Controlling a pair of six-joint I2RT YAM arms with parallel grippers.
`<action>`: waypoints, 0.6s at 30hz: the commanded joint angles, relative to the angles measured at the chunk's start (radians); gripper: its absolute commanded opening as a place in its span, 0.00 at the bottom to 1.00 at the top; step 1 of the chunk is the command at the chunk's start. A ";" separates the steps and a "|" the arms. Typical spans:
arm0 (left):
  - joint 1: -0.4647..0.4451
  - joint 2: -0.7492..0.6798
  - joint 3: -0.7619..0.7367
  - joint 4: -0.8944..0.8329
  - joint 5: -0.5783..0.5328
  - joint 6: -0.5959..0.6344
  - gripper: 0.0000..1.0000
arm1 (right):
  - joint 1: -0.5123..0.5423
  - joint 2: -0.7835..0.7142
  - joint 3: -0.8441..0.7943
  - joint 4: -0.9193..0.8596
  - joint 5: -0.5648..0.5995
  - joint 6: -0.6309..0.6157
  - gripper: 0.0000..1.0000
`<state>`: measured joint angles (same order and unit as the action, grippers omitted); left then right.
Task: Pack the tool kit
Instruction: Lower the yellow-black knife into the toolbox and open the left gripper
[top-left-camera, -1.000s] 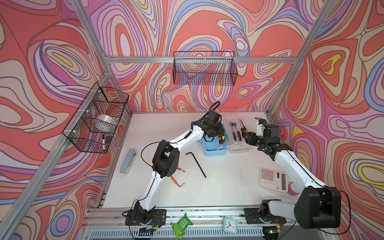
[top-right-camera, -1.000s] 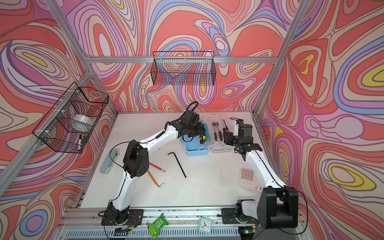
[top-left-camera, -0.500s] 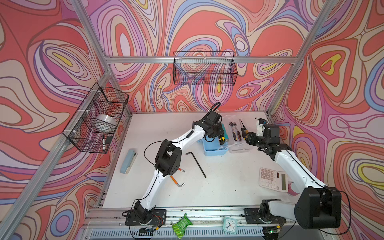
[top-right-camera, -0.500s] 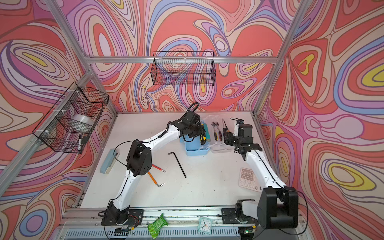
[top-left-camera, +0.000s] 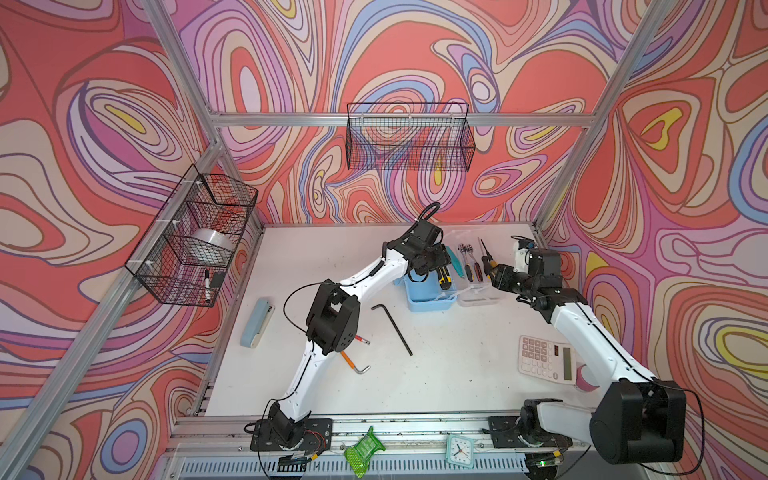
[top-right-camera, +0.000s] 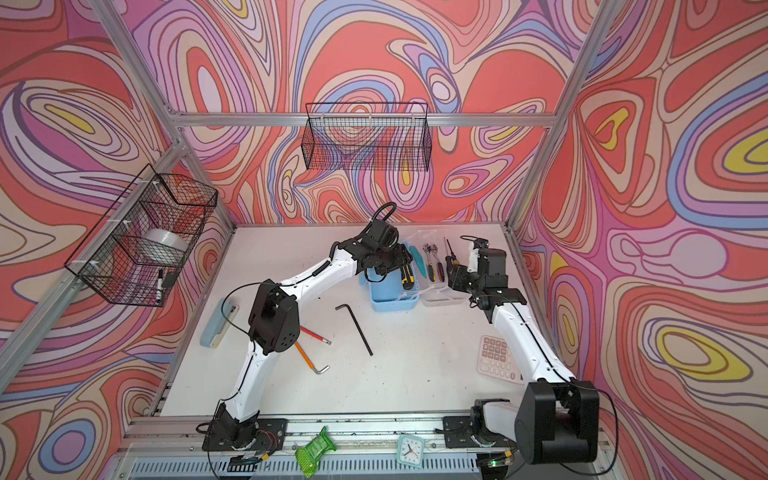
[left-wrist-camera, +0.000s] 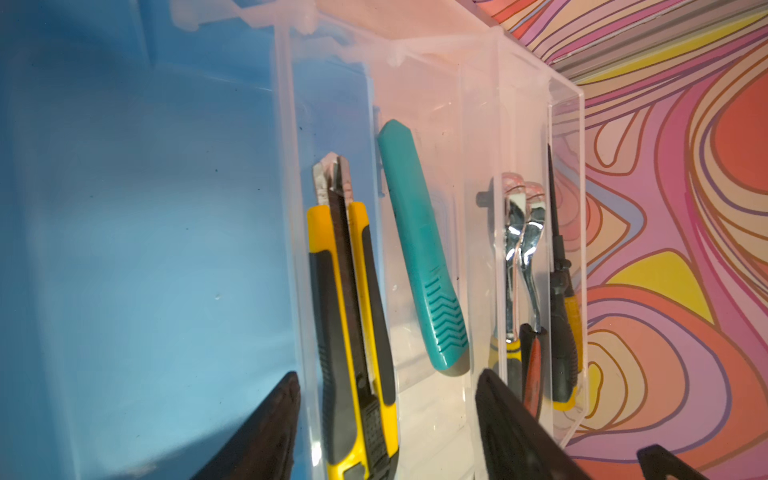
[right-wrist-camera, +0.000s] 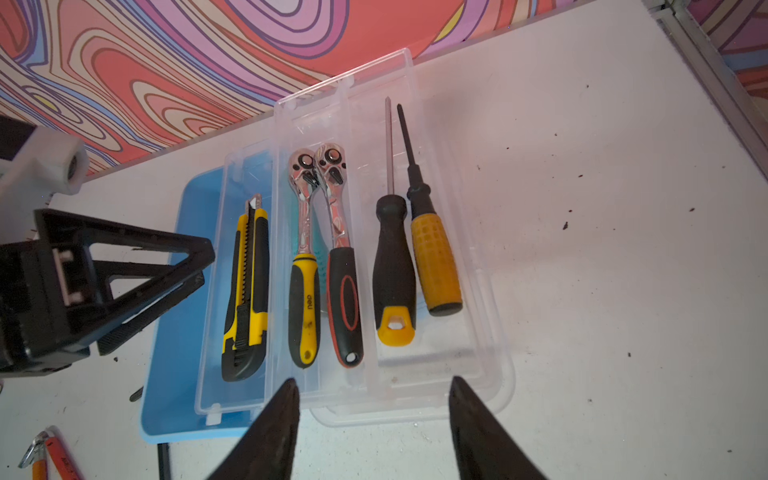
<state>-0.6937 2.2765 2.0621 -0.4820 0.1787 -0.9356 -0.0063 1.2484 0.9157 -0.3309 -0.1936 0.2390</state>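
Overall: speckled white tabletop (top-left-camera: 457, 374) bears tool kit (top-left-camera: 424, 296); swirl-patterned walls (top-left-camera: 399, 50) around.

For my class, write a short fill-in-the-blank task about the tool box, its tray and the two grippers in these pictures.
1. The clear tray holds ___ ratchets.
2. The open box is made of light ___ plastic.
3. The left gripper and the right gripper both stand ___.

Missing words: two; blue; open.

Probably a robot lab cell, aluminium frame (top-left-camera: 282, 119), swirl-patterned walls (top-left-camera: 415, 50)
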 joint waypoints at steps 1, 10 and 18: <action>0.003 -0.088 -0.070 0.027 -0.024 0.016 0.80 | -0.007 -0.020 -0.012 -0.011 -0.042 -0.011 0.62; 0.003 -0.253 -0.317 0.148 -0.034 0.061 1.00 | 0.005 -0.050 -0.056 0.017 -0.102 0.054 0.65; 0.003 -0.383 -0.477 0.132 -0.145 0.099 1.00 | 0.199 -0.063 -0.079 0.051 -0.010 0.081 0.64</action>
<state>-0.6937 1.9503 1.6260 -0.3504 0.1078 -0.8642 0.1284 1.1988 0.8448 -0.3080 -0.2459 0.3027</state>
